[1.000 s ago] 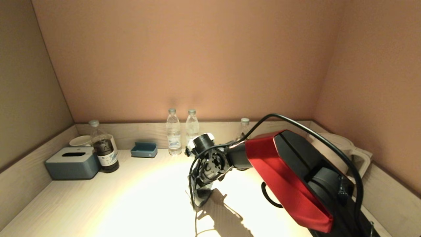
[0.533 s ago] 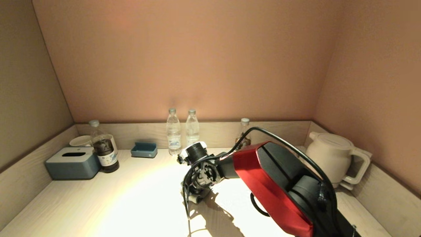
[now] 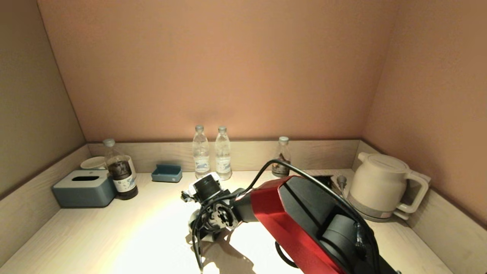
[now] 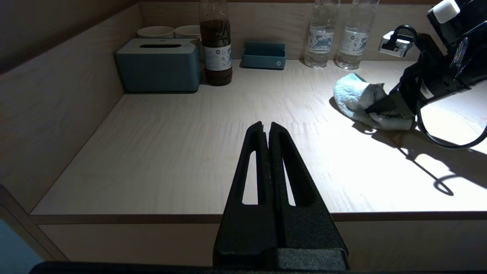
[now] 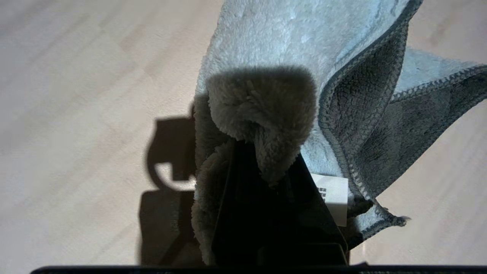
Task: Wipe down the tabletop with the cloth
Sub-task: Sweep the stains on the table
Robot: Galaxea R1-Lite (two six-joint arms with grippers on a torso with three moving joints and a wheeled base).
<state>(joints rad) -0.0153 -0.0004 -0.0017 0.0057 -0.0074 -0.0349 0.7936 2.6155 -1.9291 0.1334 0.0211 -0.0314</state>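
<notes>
A pale blue fleecy cloth [image 5: 289, 49] lies bunched on the light wooden tabletop [image 3: 114, 236]. My right gripper [image 5: 262, 160] is shut on a fold of it and presses it down near the table's middle, left of centre. The cloth also shows in the left wrist view [image 4: 355, 99], ahead of the right gripper's dark fingers [image 4: 395, 104]. In the head view the right wrist [image 3: 213, 213] hides most of the cloth. My left gripper [image 4: 268, 127] is shut and empty, held off the table's front edge on the left side.
Along the back stand a blue tissue box [image 3: 84, 187], a dark bottle [image 3: 121, 176], white cups [image 3: 93, 163], a small blue tray [image 3: 166, 173], two water bottles [image 3: 201, 154] and a third bottle [image 3: 282, 156]. A white kettle [image 3: 380, 188] stands at the right. Low walls edge three sides.
My right arm has swept to the left across the table with the cloth in its grip, uncovering the kettle. The left gripper's earlier position is not shown.
</notes>
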